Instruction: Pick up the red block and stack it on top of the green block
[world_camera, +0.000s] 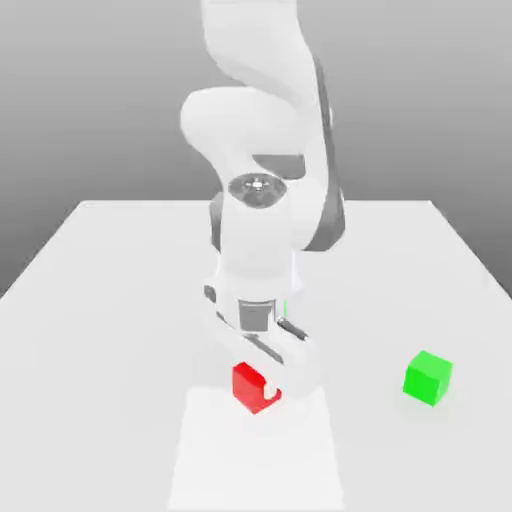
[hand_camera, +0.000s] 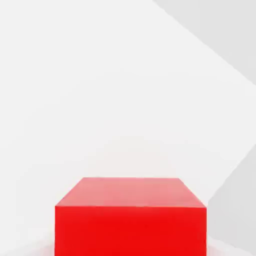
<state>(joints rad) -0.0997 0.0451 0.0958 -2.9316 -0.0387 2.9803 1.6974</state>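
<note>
The white arm (world_camera: 262, 180) folds steeply down over the white surface (world_camera: 90, 300), its wrist pointing straight downward and the hand low near the surface's front edge; the tool (world_camera: 262, 388) sits down at the red block (world_camera: 250, 386), fingers drawn in tight against its sides, one pale fingertip (world_camera: 270, 389) showing on the block's face; the block rests on the surface; in the hand view the red block (hand_camera: 130, 220) looms close under the camera; the green block (world_camera: 427, 378) lies well apart, toward the exterior view's right, untouched.
</note>
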